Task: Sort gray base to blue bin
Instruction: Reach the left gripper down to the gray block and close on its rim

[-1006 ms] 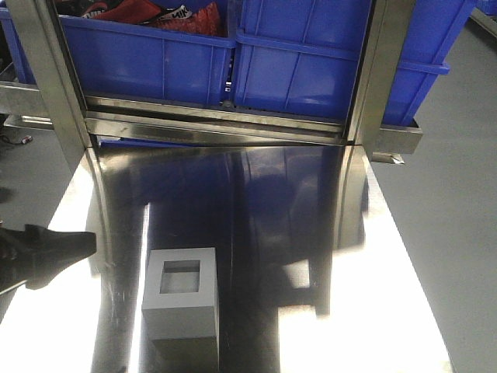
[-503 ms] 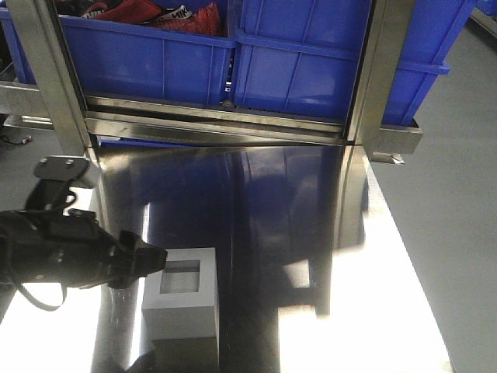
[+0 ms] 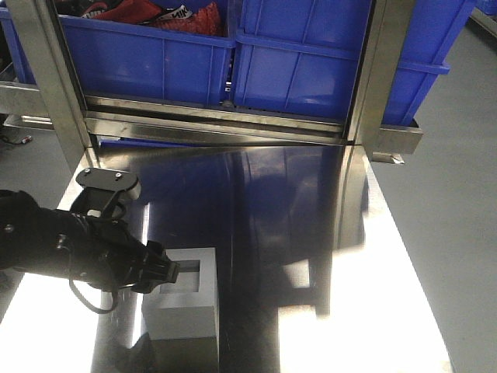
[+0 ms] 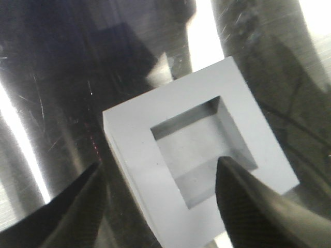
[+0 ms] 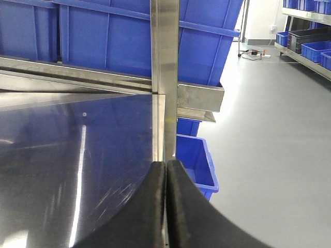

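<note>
The gray base (image 3: 190,307) sits on the steel table (image 3: 311,233) near its front left, with its square recess facing up. In the left wrist view the gray base (image 4: 139,155) fills the middle. My left gripper (image 3: 171,272) is open right over the block's left part. One finger (image 4: 77,212) is outside the block's left side and the other (image 4: 248,206) is over the recess (image 4: 199,150). Blue bins (image 3: 311,66) stand on the rack behind the table. My right gripper (image 5: 166,166) is shut and empty, low over the table's right edge.
The left blue bin (image 3: 147,58) holds red and black items. Steel rack posts (image 3: 380,70) stand at the table's back corners. A smaller blue bin (image 5: 194,160) sits on the grey floor beside the table's right side.
My left arm has come in from the left edge and moved right, so its open gripper now sits over the gray base. The block has not moved.
</note>
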Robot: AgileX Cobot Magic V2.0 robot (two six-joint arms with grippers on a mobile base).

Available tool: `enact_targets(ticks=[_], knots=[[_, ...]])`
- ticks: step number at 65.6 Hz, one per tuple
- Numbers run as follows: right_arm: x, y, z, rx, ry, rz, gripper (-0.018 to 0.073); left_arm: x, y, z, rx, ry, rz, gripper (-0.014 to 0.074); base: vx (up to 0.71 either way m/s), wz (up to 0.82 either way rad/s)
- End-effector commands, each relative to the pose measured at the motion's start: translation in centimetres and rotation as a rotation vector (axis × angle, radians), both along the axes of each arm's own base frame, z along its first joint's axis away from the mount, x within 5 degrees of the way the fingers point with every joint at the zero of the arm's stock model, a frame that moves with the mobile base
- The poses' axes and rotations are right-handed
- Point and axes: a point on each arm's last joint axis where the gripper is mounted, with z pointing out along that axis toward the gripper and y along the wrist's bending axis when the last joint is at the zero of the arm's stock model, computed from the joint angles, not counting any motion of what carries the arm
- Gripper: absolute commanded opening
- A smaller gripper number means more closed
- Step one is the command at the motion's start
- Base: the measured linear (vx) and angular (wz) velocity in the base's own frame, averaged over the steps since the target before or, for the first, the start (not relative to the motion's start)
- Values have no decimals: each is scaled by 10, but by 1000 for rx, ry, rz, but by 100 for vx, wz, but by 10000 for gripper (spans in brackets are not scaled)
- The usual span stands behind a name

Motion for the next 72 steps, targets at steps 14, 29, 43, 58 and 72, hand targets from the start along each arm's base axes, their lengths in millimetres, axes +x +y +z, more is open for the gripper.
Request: enact_targets(ticks=[14,29,43,58,72], knots=[[0,0,3,-11,-72,0,-9,12,-8,-1,-24,-21,35,447,0,0],[0,0,3,-11,-72,0,-9,18,-10,-6,-44,-18,84,447,0,0],[0,0,3,-11,-72,0,-9,18,-10,-6,-51,-12,99,368,0,0],[0,0,3,-11,-72,0,-9,16,-9,-7,-44,11,102,20,0,0],[0,0,3,-11,-72,0,-9,17,-8,-6,-35,-3,95,-6,0,0]])
